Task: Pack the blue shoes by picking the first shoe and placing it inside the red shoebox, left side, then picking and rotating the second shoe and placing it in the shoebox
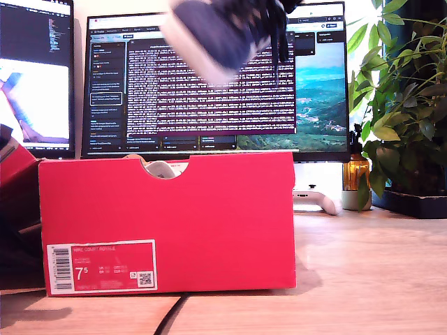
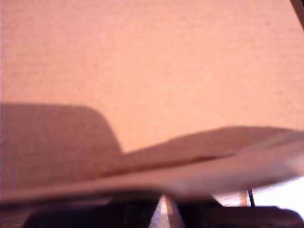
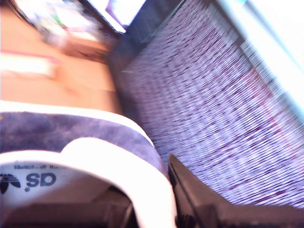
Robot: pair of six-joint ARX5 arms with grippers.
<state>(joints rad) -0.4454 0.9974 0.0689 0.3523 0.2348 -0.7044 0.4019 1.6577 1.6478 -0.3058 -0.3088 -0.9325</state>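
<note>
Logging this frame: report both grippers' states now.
My first gripper: cannot tell; view blurred, close over a pinkish cardboard surface.
My second gripper: shut on a blue shoe, held in the air above the red shoebox.

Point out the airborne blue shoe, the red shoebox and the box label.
blue shoe (image 1: pixel 209 31), exterior view, on its navy upper, blurred, above the box.
red shoebox (image 1: pixel 209 216), exterior view, on its bare front wall.
label (image 1: pixel 101 266), exterior view, on the white panel near "7.5".
</note>
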